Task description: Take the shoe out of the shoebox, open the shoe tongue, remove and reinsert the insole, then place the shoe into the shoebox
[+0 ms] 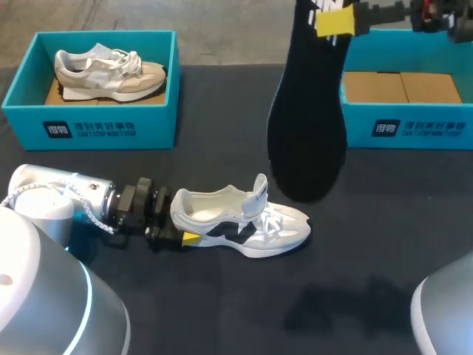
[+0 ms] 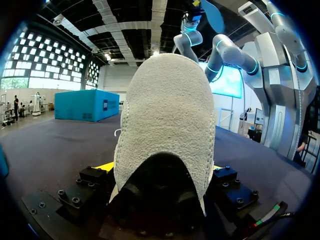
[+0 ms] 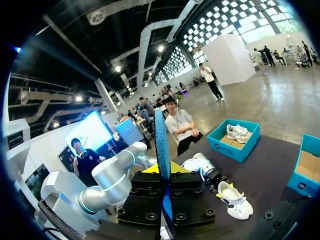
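gripping the white shoe (image 1: pixel 244 222) by its heel on the black table (image 1: pixel 369 244), my left gripper (image 1: pixel 179 222) is clamping it from both sides. farther out, my right gripper (image 1: pixel 336 21) is pinching the black insole (image 1: pixel 307 126), holding it aloft. beyond it, the right shoebox (image 1: pixel 406 127) is sitting open; the left shoebox (image 1: pixel 89 126) is holding a beige shoe (image 1: pixel 111 74).

Bright even overhead light; dark table (image 1: pixel 222 296) matte; soft thin shadow under white shoe (image 1: pixel 244 218); black insole (image 1: pixel 307 126) flat, detail lost in darkness
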You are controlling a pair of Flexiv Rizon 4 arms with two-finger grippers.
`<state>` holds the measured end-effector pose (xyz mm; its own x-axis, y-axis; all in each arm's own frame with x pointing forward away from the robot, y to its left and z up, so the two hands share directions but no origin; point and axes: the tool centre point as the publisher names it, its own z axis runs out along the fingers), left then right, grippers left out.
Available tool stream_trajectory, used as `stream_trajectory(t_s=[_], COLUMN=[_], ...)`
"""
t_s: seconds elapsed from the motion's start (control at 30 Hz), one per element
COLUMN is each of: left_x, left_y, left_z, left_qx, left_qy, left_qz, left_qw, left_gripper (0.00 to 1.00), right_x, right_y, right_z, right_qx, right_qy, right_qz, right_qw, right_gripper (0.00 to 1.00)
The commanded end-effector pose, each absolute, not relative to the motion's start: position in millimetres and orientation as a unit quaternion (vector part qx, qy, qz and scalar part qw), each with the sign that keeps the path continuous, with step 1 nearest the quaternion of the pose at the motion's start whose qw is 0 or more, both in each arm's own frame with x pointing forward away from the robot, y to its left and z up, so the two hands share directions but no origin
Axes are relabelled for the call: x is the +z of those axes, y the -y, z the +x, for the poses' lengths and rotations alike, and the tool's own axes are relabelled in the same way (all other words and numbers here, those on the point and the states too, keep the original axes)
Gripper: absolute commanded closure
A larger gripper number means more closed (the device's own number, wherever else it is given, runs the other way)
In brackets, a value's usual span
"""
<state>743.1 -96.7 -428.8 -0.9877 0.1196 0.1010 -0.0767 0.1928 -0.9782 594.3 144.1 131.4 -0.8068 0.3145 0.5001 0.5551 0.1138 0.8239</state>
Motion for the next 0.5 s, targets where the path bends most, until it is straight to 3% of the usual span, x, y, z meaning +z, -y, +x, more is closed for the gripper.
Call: stream_trajectory(t_s=[0.03,0.5], left_x=[-432.3,-432.3], left_y=[97.7,97.7], left_z=[744.3,744.3], left_qx=[0.635,0.635], left_qy=[0.768,0.768], left_qz=[-0.013,-0.013], left_qw=[0.076,0.076], left_gripper=[1.0,1.0], right_x=[139.2,153.1], right_y=[-139.3,-138.9], right_z=[584.6,558.9], right_qx=[-0.589,-0.566], right_qy=[0.744,0.759], right_qz=[-0.301,-0.289], right_qw=[0.097,0.139], right_gripper=[1.0,1.0])
